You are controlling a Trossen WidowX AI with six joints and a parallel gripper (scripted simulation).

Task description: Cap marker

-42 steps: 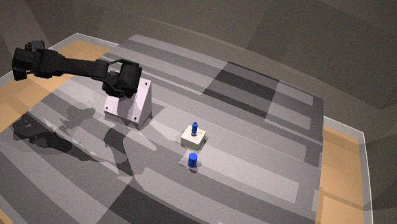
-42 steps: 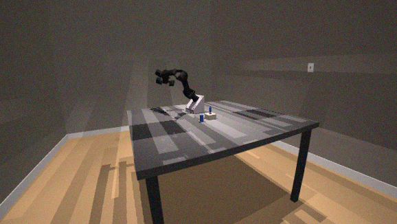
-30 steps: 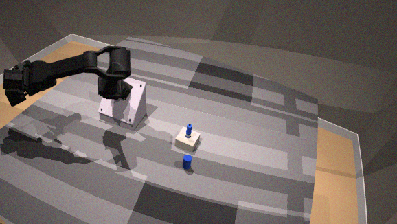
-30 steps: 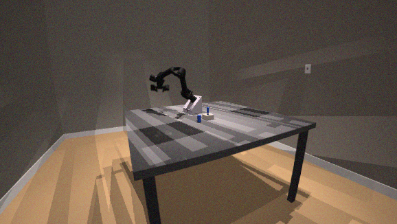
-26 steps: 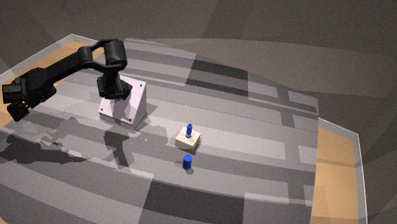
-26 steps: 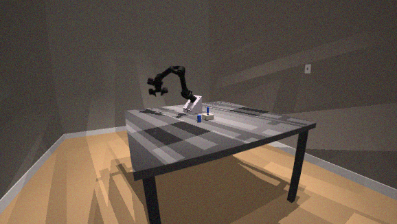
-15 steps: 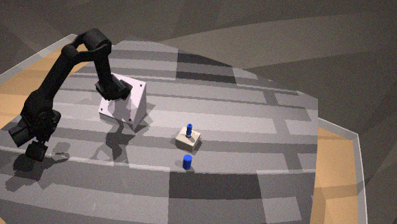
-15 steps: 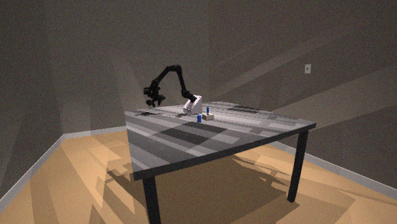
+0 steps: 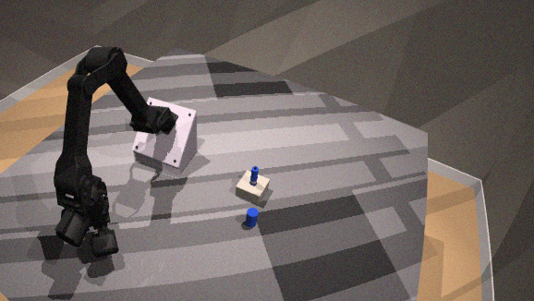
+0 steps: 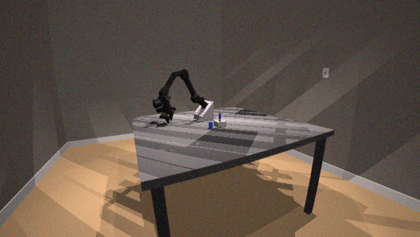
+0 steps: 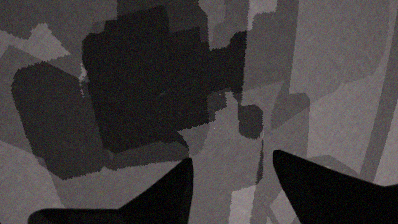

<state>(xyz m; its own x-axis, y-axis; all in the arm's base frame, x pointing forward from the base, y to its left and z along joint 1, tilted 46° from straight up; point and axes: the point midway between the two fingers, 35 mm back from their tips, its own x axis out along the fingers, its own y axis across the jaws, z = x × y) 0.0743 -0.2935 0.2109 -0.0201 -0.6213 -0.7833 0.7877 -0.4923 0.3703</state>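
On a striped gray table [image 9: 314, 162] [image 10: 232, 145], a black six-joint arm [image 9: 76, 125] [image 10: 190, 85] arches from a sloped white mount [image 9: 185, 136] [image 10: 208, 113]. Its gripper [image 9: 99, 235] [image 10: 168, 118] [image 11: 232, 160], released with fingers apart and nothing between, hangs at eight o'clock in the top view. Near the center, a cream holder block [image 9: 251, 189] [image 10: 220, 123] bears the upright, uncapped blue marker [image 9: 254, 175] [image 10: 219, 117]; its blue cap [image 9: 251, 217] [image 10: 211, 125] stands at six o'clock from the block.

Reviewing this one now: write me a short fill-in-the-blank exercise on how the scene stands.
The marker stands upright in the holder ____.
The loose cap is coloured ____.
Between the tips of the gripper there is ____.
The arm's mount has a top face that is ____, not level.

Missing words: block; blue; nothing; sloped.
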